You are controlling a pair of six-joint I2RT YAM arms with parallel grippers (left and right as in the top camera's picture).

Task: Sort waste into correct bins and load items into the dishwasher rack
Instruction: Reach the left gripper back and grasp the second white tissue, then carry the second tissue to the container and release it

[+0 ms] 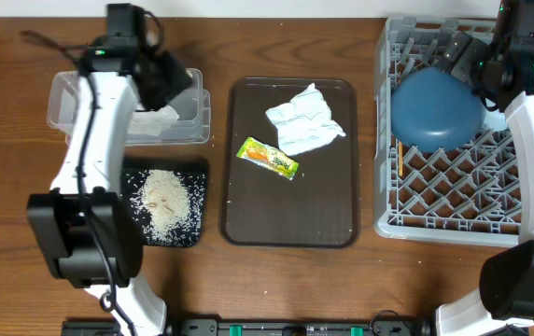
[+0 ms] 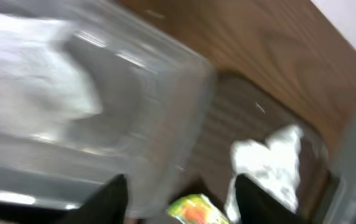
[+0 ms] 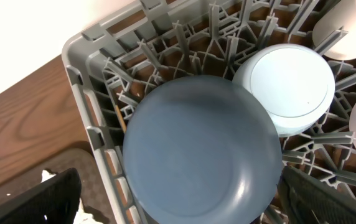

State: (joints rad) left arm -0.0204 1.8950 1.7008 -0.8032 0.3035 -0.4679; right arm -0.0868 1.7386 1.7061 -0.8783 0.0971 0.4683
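Clear plastic fills the left half of my left wrist view: the tub (image 2: 134,124) sits directly under the left gripper (image 2: 181,193), whose fingers stand apart with nothing between them. A white tissue (image 1: 160,119) lies inside the tub, just below that gripper. The second tissue (image 1: 304,119) and the snack wrapper (image 1: 268,157) lie on the brown tray (image 1: 342,215), well apart from it. My right gripper (image 3: 190,190) is spread wide and empty above the dark-blue bowl (image 3: 196,149), which rests upside down in the rack (image 3: 91,93) beside the light-blue bowl (image 3: 288,87).
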